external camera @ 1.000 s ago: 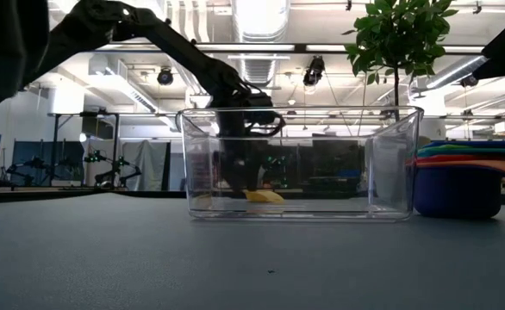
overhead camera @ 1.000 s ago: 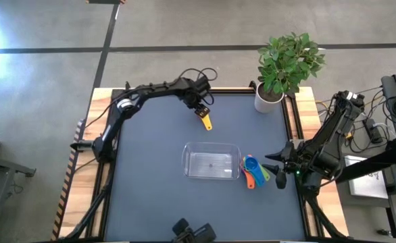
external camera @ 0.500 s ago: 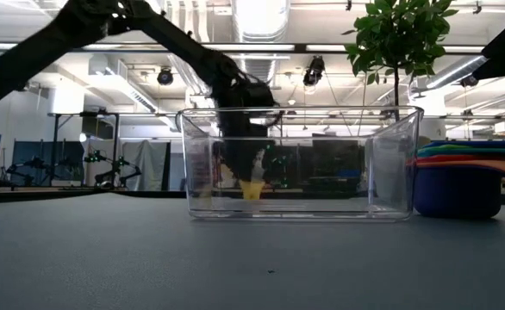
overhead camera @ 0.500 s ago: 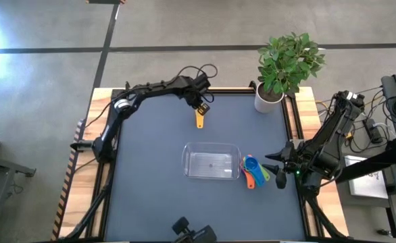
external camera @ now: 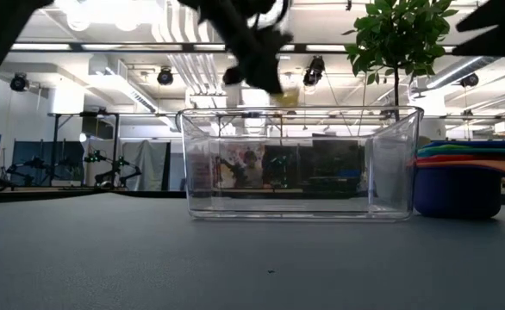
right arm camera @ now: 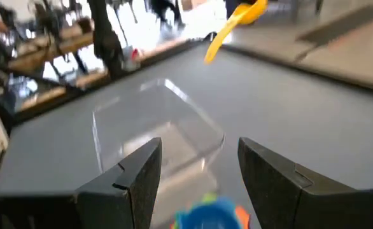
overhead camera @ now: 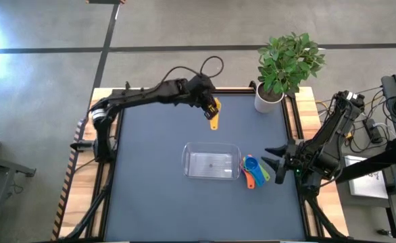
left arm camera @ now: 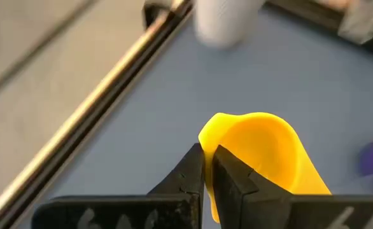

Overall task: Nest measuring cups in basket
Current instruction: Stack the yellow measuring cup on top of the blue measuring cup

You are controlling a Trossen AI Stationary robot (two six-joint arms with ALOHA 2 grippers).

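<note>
My left gripper [overhead camera: 207,103] is shut on a yellow measuring cup [overhead camera: 213,111] and holds it in the air near the table's far edge, beyond the basket. The right wrist view shows the cup [right arm camera: 240,14] with its handle slanting down. The clear basket [overhead camera: 211,163] stands at the table's middle. A stack of nested cups [overhead camera: 252,172], blue at the bottom, stands on the table just right of it. My right gripper [overhead camera: 269,163] is open and hovers right of that stack, touching nothing. My left gripper [left arm camera: 207,152] pinches the yellow cup's rim [left arm camera: 205,135] between its two shut fingers, at one side of the bowl. The cup is lifted clear of the table, and its handle [right arm camera: 215,43] hangs slanting below the bowl.
A white pot [overhead camera: 269,100] with a green plant stands at the table's far right corner, close to the held cup. Wooden table rails run along the left and right edges. In the low view the basket [external camera: 300,164] and the stack [external camera: 464,176] stand side by side.
My left gripper has shut on the yellow cup, which lay on the table, tipped it up and lifted it clear. It has then carried it up and a little toward the table's right edge. My right arm has risen a little.
</note>
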